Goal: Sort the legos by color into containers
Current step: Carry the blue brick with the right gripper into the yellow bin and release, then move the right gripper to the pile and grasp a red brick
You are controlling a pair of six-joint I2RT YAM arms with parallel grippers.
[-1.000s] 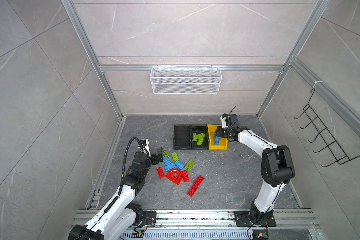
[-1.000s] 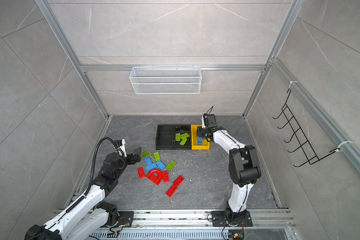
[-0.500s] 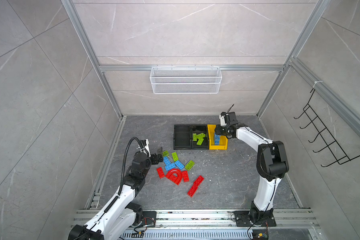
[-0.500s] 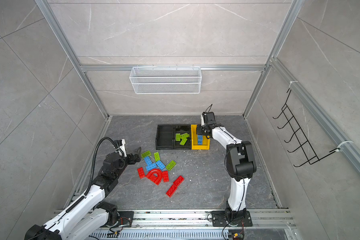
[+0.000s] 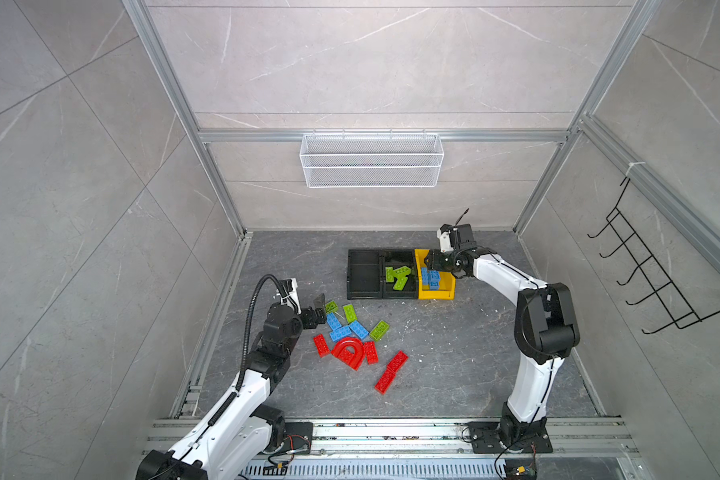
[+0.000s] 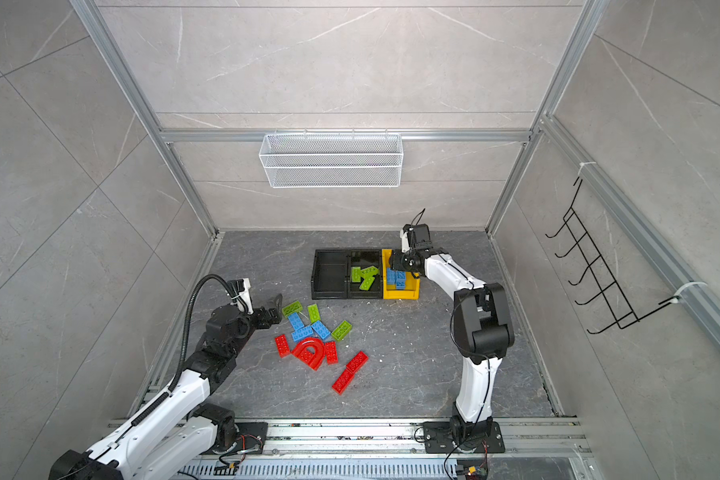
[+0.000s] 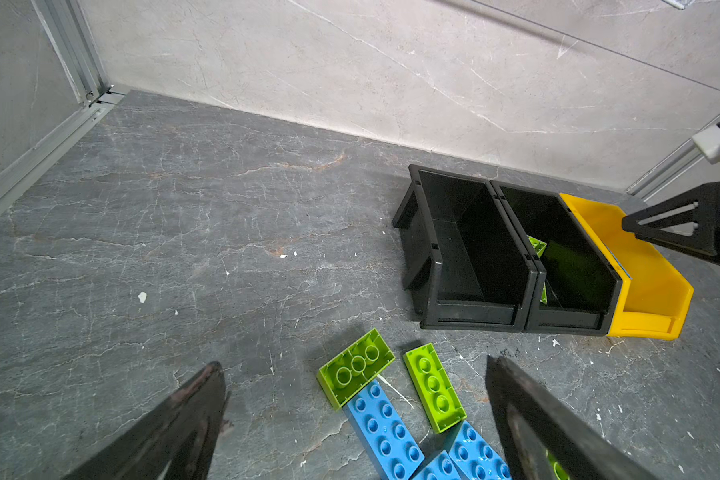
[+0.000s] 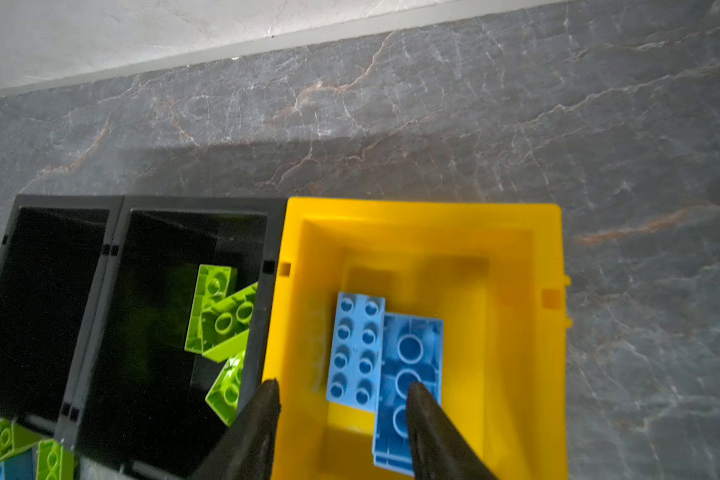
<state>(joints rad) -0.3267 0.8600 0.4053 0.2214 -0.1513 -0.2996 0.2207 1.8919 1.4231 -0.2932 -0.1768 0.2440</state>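
Drop-off step: my right pincer (image 8: 344, 384) hung spread, empty, over blue legos (image 8: 356, 345) in the yellow bin (image 8: 516, 332); left pincer (image 7: 354, 363) spread too. Next, I judged: pinch a loose lego (image 7: 433, 386).

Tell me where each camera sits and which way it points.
Top views: high, looking down on the grey stone-look floor and both white arms.
Left wrist: low, facing the joined plastic bins past loose studded bricks; open left gripper shows.
Right wrist: above the yellow plastic bin holding blue bricks; right gripper shows.
Both wrist views show the yellow bin.
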